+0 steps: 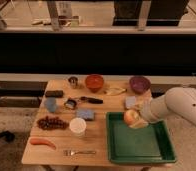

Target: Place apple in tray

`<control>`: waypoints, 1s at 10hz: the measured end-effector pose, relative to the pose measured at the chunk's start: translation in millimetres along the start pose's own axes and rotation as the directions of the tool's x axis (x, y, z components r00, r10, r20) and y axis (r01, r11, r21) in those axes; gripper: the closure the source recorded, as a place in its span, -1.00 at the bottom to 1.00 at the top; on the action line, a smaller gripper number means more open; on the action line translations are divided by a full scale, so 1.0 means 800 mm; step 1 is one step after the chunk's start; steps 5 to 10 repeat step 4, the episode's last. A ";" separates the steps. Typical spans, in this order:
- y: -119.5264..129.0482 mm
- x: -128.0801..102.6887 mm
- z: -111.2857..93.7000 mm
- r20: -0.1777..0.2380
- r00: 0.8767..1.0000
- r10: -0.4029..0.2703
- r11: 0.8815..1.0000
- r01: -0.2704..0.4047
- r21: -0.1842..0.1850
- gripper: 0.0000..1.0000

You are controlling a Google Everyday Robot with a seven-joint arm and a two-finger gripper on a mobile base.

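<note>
The apple (pixel 129 116), small, yellow-orange with a reddish blush, is held in my gripper (pixel 133 120), which is shut on it. The white arm reaches in from the right. The apple hangs over the far left part of the green tray (pixel 141 150), just inside its back rim. The tray lies on the right front part of the wooden table. I cannot tell whether the apple touches the tray floor.
On the table are an orange bowl (pixel 94 81), a purple bowl (pixel 139 83), a banana (pixel 114 90), a metal cup (pixel 73 81), a grey-blue block (pixel 130 102), a blue sponge (pixel 85 114), a white cup (pixel 78 126), grapes (pixel 52 122), a carrot (pixel 42 142) and a fork (pixel 80 152).
</note>
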 end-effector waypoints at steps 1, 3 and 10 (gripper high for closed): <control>0.000 0.000 0.003 -0.001 1.000 0.002 1.000 -0.002 -0.004 -0.60; 0.001 0.000 0.006 -0.005 1.000 0.007 1.000 -0.007 -0.009 -0.60; 0.001 0.001 0.006 -0.006 1.000 0.010 1.000 -0.010 -0.009 -0.60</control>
